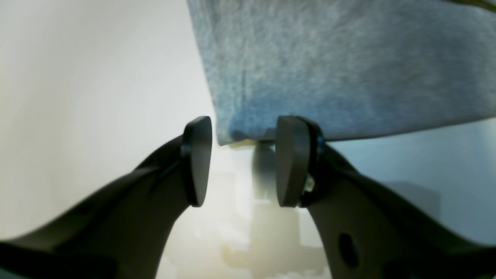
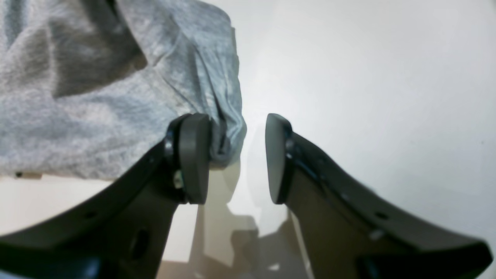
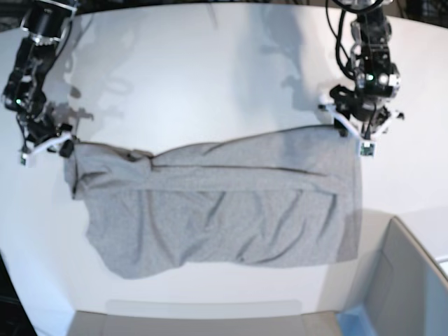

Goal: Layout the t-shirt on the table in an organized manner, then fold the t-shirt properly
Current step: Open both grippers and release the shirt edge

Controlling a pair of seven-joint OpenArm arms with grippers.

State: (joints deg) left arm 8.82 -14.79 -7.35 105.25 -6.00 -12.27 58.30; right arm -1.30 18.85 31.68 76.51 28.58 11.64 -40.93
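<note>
The light grey t-shirt [image 3: 217, 203] lies spread across the white table [image 3: 210, 77], wrinkled, with a fold line across its upper part. No lettering shows. My left gripper [image 1: 244, 162] is open, and a corner of the shirt [image 1: 329, 69] lies just beyond its fingertips. In the base view this gripper [image 3: 355, 136] is at the shirt's upper right corner. My right gripper [image 2: 236, 159] is open, and a bunched shirt corner [image 2: 116, 85] rests against its left finger [image 2: 193, 155]. In the base view it [image 3: 50, 145] is at the shirt's upper left corner.
A grey box-like bin [image 3: 413, 280] stands at the lower right, just off the shirt's right edge. The table's front edge [image 3: 203, 308] runs close below the shirt. Bare white tabletop stretches behind the shirt, between the two arms.
</note>
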